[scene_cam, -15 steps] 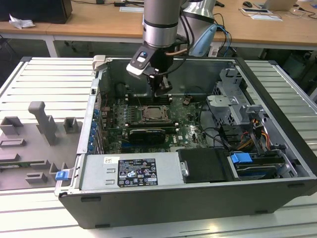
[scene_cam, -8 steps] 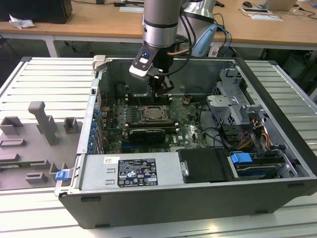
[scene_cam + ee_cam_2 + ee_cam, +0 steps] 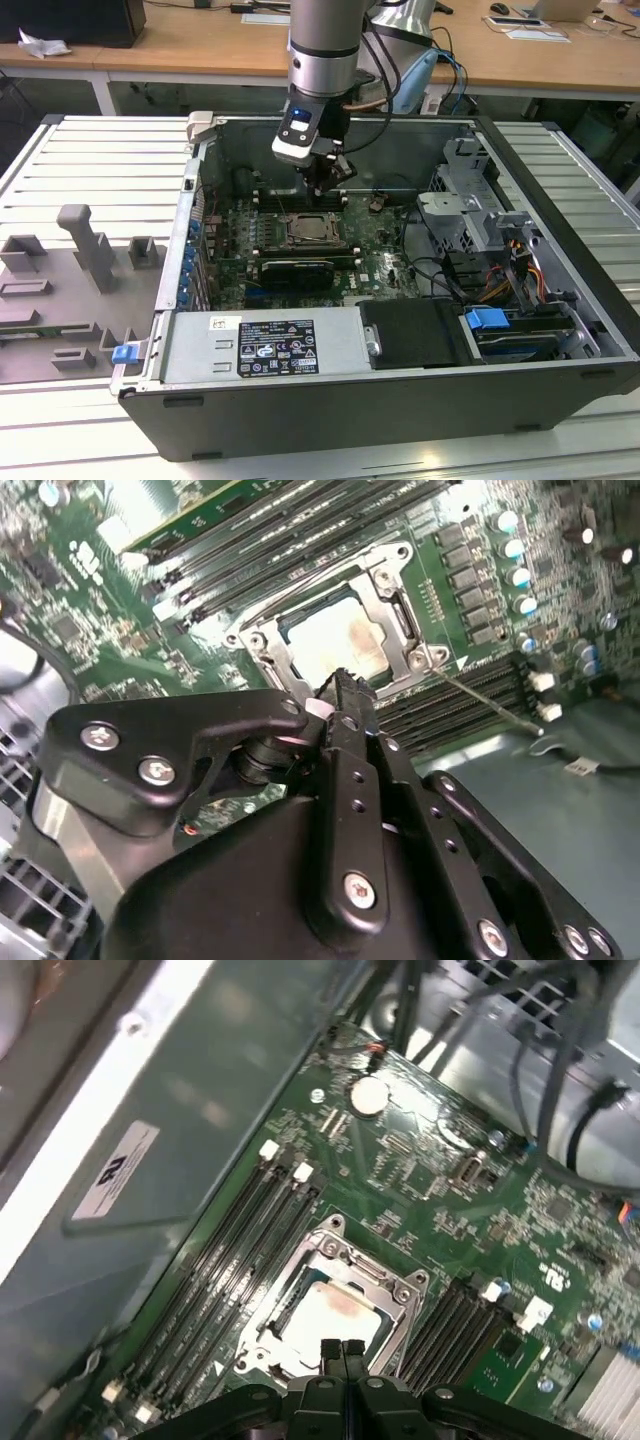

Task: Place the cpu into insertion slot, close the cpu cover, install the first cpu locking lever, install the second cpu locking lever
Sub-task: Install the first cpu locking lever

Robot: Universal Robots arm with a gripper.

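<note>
On the exterior view's left, a grey tray of blocks (image 3: 80,290) lies outside the open case (image 3: 300,425), well apart from the work. Inside the case the green board (image 3: 385,262) lies flat, with bare floor between its far edge and the case's back wall. In the middle of the board the chip (image 3: 312,231) sits in the socket (image 3: 283,1312). Its pale top shows through the window of the cover (image 3: 392,585), which lies flat around it in both wrist views. Long memory slots (image 3: 235,1250) run close along two opposite sides of the cover, leaving little margin there. The gripper (image 3: 322,188) hangs just above the cover's edge, its fingers (image 3: 331,1352) pressed together with nothing between them. A thin wire lever (image 3: 490,702) angles out from the cover's corner across the slots. On the exterior view's right, the drive cage (image 3: 470,200) and loose cables (image 3: 430,272) crowd that side.
</note>
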